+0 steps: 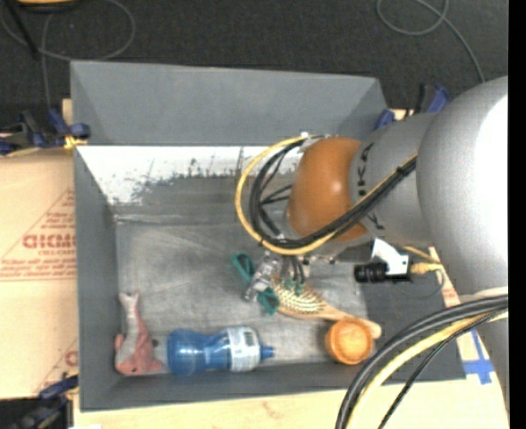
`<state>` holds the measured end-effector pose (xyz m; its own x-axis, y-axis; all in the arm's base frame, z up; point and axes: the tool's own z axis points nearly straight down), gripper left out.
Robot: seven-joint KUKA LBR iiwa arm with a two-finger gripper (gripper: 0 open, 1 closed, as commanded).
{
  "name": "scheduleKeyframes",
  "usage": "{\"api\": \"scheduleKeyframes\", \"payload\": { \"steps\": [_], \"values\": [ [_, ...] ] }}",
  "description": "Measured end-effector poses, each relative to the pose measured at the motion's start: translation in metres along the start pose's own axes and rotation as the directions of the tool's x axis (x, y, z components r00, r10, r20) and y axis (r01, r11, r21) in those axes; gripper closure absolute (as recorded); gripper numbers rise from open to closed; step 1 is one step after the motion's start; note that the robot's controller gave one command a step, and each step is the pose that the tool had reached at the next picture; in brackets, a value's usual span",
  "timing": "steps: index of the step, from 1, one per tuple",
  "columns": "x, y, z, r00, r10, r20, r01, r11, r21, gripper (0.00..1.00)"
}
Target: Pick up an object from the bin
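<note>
Four loose things sit in the bin point(93, 239). The blue bottle point(211, 350) lies on its side and is our landmark. A pink toy point(134, 342) is just beside the bottle's base end. An orange cup point(351, 340) sits past its cap end. A brush point(301, 304) with pale bristles and a wooden handle lies beyond the cap end, on the bottle's arm side, with the handle running toward the cup.

The tool point(256, 283) is low in the bin, beyond the bottle and roughly level with its cap end, well apart from the toy. Its two teal fingertips point(242, 264) read as spread. One is farther from the bottle; the other is nearer it and right against the brush head, touching or just beside, we can't tell which. We see nothing between them.

Our read on the step: pre-grasp, tool down, no object taken yet. The brush is the nearest candidate. The bottle and cup are farther off.

What we think the next move needs:
- Shift the tool away from the bottle's base end so the spread fingers straddle the brush head, not sit beside it.
- Turn the wrist so the fingers close across the narrow width.
- Go down to the bin floor, since the brush lies flat.
- Close, then lift straight up, clear of the cup.
</note>
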<state>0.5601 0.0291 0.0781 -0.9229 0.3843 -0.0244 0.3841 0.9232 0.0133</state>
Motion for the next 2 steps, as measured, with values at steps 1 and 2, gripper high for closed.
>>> {"api": "scheduleKeyframes", "payload": {
  "steps": [1,2],
  "values": [
    [0.0004,0.0001,-0.0041,1.000,-0.001,-0.006,0.001,1.000,0.002,1.00],
    [0.0005,0.0000,-0.0114,1.000,-0.003,-0.014,0.004,1.000,0.006,1.00]
  ]
}}
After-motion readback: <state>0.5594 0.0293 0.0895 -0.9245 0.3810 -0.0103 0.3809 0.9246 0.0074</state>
